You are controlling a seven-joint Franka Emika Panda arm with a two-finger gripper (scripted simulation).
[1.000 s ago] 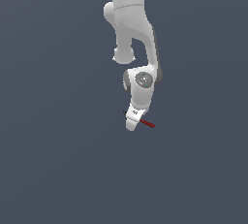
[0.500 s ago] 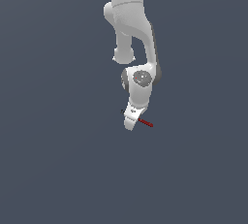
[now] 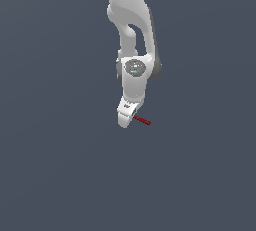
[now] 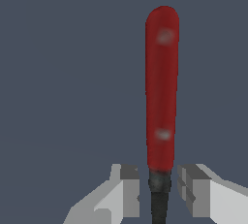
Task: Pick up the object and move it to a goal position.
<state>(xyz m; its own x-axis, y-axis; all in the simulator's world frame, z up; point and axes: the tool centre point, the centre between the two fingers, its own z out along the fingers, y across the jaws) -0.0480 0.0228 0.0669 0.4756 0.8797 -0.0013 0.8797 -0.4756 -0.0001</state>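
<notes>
The object (image 4: 162, 87) is a thin stick, red along about half its length with a long black shaft. In the wrist view the black shaft sits between my gripper's (image 4: 158, 188) two grey pads (image 4: 130, 184), which stand close on either side of it. In the exterior view the object (image 3: 142, 120) sticks out sideways from the gripper (image 3: 128, 120) toward the exterior view's right, and looks lifted off the dark surface. My gripper is shut on the object's black shaft. No mark for the goal position shows in either view.
The white arm (image 3: 131, 30) comes down from the top of the exterior view. A plain dark grey-blue floor (image 3: 60, 165) fills the background in both views.
My gripper and the stick have shifted together, up and toward the exterior view's left. The stick keeps its place relative to the fingers.
</notes>
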